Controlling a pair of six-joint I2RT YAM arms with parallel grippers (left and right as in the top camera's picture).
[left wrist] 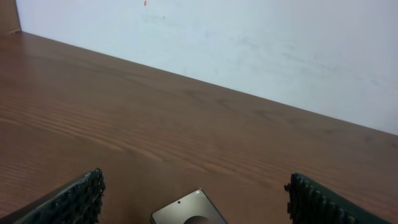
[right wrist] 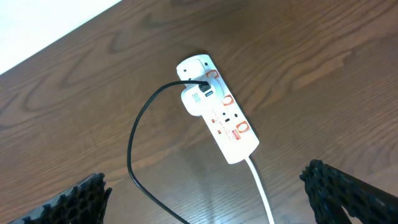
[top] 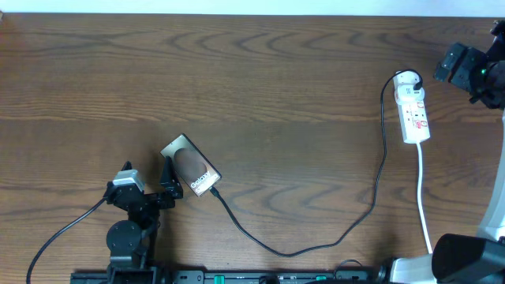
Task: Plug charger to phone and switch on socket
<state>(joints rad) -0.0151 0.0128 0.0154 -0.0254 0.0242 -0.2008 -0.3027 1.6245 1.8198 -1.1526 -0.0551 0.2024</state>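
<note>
Left gripper (top: 168, 183): released, fingers (left wrist: 74, 199) spread wide. It sits just beside the phone (top: 191, 167), on its left long edge. In the left wrist view one end of the phone shows low in the gap between the fingers, with no contact visible.

The phone lies flat on the wood table (top: 260, 71), turned diagonal, "Galaxy" lettering up.

Charger cable (top: 293, 251): one end meets the phone's lower-right short edge; can't tell if the tip is fully seated. From there it sags in a loop to the right of the phone, then climbs to the power strip (top: 415, 110).

The power strip is well apart from the phone, far to its right. The cable goes into a white adapter (right wrist: 198, 99) plugged in near the strip's far end. Red marks are visible along the strip; switch position not readable. The white cord (top: 424, 197) leaves the strip's near end.

Right gripper (right wrist: 205, 186): released, fingers wide apart, beyond the strip on the side away from the phone, touching nothing.
</note>
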